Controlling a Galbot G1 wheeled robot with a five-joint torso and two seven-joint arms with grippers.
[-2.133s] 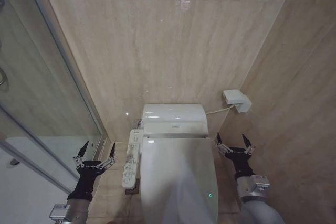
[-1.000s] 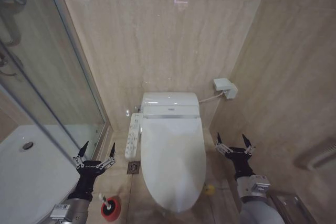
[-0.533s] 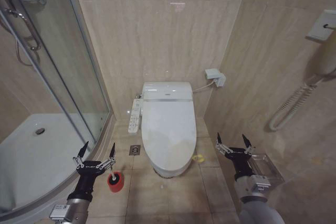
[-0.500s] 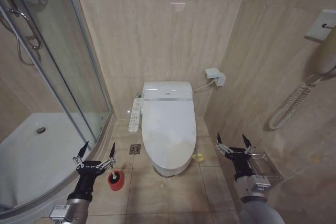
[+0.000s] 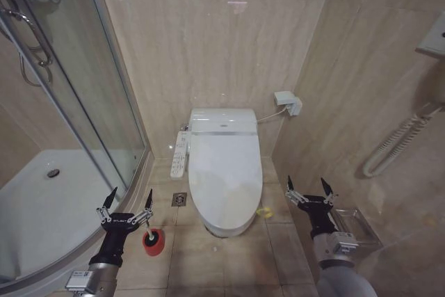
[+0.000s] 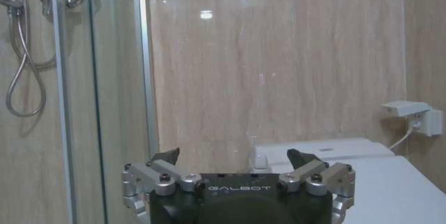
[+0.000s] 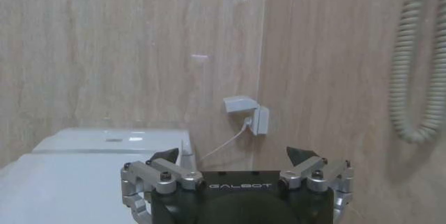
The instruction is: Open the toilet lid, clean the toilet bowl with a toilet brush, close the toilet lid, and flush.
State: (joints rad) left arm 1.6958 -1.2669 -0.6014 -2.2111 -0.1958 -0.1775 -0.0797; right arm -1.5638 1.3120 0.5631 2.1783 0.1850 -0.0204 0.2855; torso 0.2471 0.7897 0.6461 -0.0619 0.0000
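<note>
The toilet lid (image 5: 224, 172) lies shut over the toilet bowl (image 5: 223, 229), whose front rim shows just beneath it. A yellow bit (image 5: 263, 211) sits on the floor just right of the bowl. The toilet brush (image 5: 147, 230) stands in a red cup holder (image 5: 154, 242) on the floor left of the bowl, partly behind my left gripper (image 5: 129, 198). That gripper is open and empty, held up left of the toilet. My right gripper (image 5: 306, 186) is open and empty on the toilet's right. The left wrist view has the left gripper (image 6: 233, 156) before the lid (image 6: 411, 192). The right wrist view has the right gripper (image 7: 233, 153) beside the lid (image 7: 62, 182).
A glass shower enclosure (image 5: 90, 88) and white shower tray (image 5: 49, 206) fill the left side. A control panel (image 5: 179, 154) hangs on the toilet's left, with a floor drain (image 5: 179, 199) below it. A socket box (image 5: 287, 102), coiled cord (image 5: 400, 147) and clear holder (image 5: 354, 224) line the right wall.
The whole view has pulled back from the toilet, so the camera moved; floor, brush holder and shower tray came into view. Both grippers keep the same open pose.
</note>
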